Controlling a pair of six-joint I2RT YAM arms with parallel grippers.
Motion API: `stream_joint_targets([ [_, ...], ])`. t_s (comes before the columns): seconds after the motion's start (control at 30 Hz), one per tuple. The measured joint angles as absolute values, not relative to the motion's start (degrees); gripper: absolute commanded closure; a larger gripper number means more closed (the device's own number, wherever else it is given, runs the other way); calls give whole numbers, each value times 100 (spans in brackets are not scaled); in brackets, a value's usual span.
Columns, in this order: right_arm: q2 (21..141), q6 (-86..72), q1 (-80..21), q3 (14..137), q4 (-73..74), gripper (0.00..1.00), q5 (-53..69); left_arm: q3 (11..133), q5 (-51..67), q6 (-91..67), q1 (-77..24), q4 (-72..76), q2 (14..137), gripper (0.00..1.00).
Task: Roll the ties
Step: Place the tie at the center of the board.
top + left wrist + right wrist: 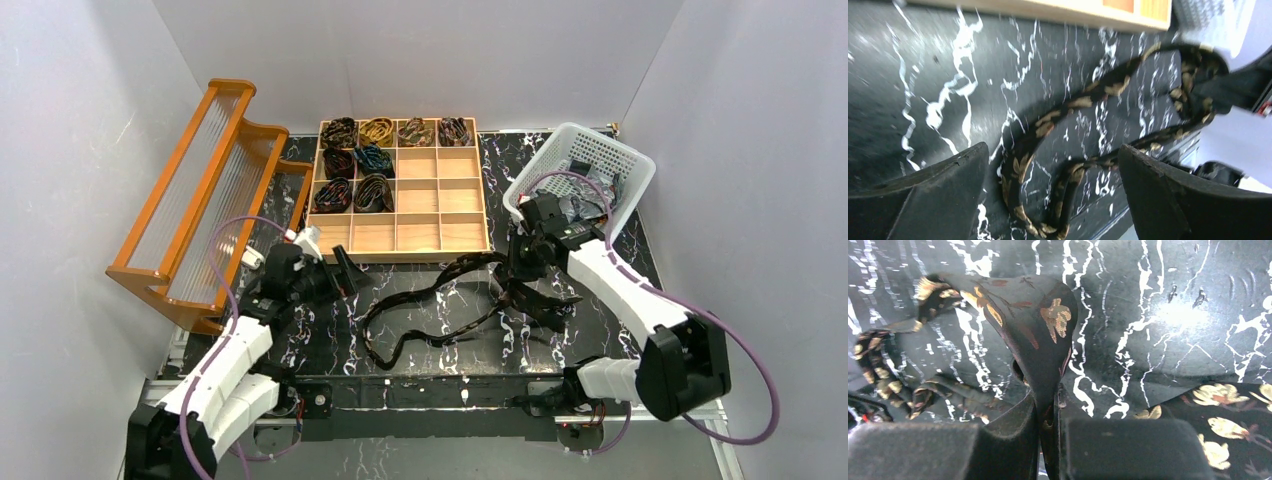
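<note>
A long dark brown tie (475, 262) with gold leaves lies unrolled in a loose loop on the black marble table. My right gripper (516, 274) is shut on a fold of it near its wide end; the right wrist view shows the tie (1040, 325) pinched between the closed fingers (1013, 440). My left gripper (342, 274) is open and empty, above the table left of the tie's narrow loop. In the left wrist view the tie (1020, 160) lies between and beyond the spread fingers (943, 195). Several rolled ties (355, 160) sit in the tray.
A wooden compartment tray (405, 255) stands at the back centre, with rolled ties in its upper left cells. A white plastic basket (585, 160) with fabric inside is at the back right. An orange wooden rack (200, 190) stands along the left side.
</note>
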State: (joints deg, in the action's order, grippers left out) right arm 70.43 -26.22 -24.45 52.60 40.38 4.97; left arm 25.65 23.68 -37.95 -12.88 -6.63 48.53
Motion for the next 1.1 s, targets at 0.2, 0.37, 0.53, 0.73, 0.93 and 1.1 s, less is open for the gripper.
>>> stream_joint_targets([
  [0.2,7505,-2550,-2445,5260,4056,79,224,2220,1726,-4104,-2386,-943,4829,2],
  [0.37,7540,-2502,-2445,5260,4049,71,-104,2025,1107,-4471,-2985,-1256,4617,11],
  [0.53,7730,-2353,-2445,5260,3979,70,-156,1997,591,-4737,-3538,-1448,4825,16],
  [0.73,8193,-2220,-2445,5376,3957,60,-180,2108,30,-4980,-4032,-1538,5103,23],
  [0.93,8230,-2220,-2445,5625,4042,24,-263,2281,-370,-5153,-4407,-1546,5461,28],
  [1.1,7970,-2357,-2445,5649,4185,20,-279,2285,-554,-5273,-4517,-1769,5336,28],
])
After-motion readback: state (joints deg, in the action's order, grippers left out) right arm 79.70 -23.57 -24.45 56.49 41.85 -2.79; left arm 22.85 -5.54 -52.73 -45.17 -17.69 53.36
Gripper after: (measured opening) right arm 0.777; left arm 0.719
